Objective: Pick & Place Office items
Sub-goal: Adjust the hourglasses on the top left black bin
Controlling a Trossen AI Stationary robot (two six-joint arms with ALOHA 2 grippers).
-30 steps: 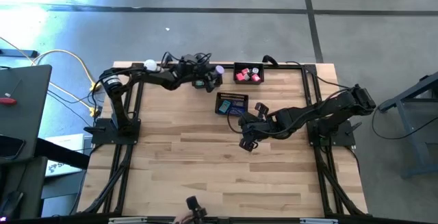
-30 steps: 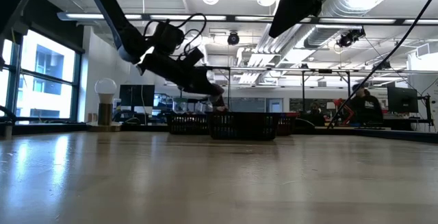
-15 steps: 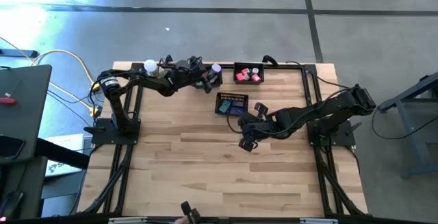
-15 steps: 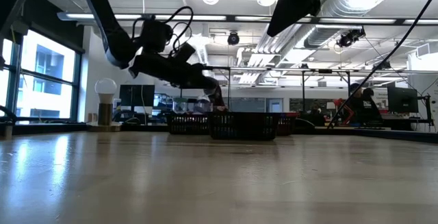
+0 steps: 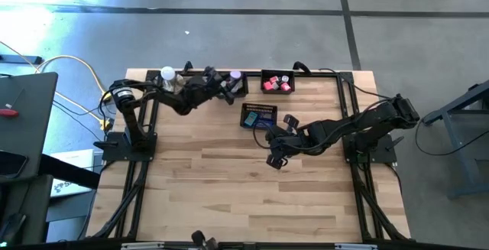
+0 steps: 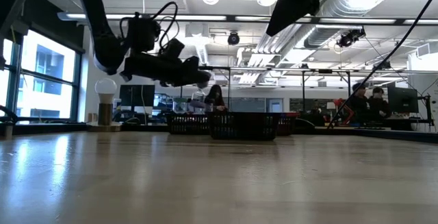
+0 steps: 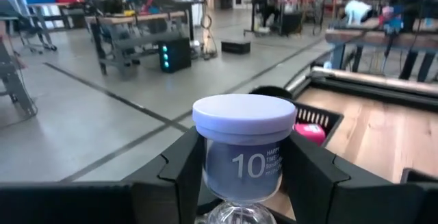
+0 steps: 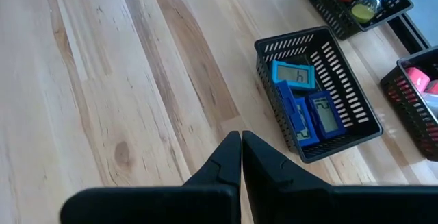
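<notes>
My left gripper [image 5: 229, 81] is over the table's far edge, above the far mesh tray [image 8: 356, 1], and is shut on a lavender-capped timer [image 7: 243, 162] marked "10". The cap [image 5: 236, 75] shows past its fingertips. In the low view this gripper [image 6: 202, 77] hangs well above the trays. My right gripper [image 5: 275, 159] is shut and empty over bare wood near the table's middle; its fingers [image 8: 241, 157] point down beside the tray of dark blue blocks [image 8: 311, 111]. Pink-red pieces [image 5: 275, 84] lie in the far right tray. My left gripper pinches the timer between its two fingers [image 7: 183, 172], which sit on either side of the lavender end [image 7: 243, 166] just under the cap. The fingers lie about level. The timer is lifted clear, its cap past the fingertips and its glass bulb [image 7: 239, 214] below them.
Three black mesh trays sit at the far side: one under my left gripper, one with pink-red pieces [image 5: 289, 76], one with blue blocks [image 5: 258, 115]. A white ball on a metal base [image 5: 167, 73] stands at the far left. Bare wood spreads over the near half. People stand in the room beyond.
My left gripper has risen from the far tray and drawn back toward the table's left, tipping from a downward slant to about level. It stays shut on the lavender timer, which is now lifted clear of the tray. My right arm has kept still.
</notes>
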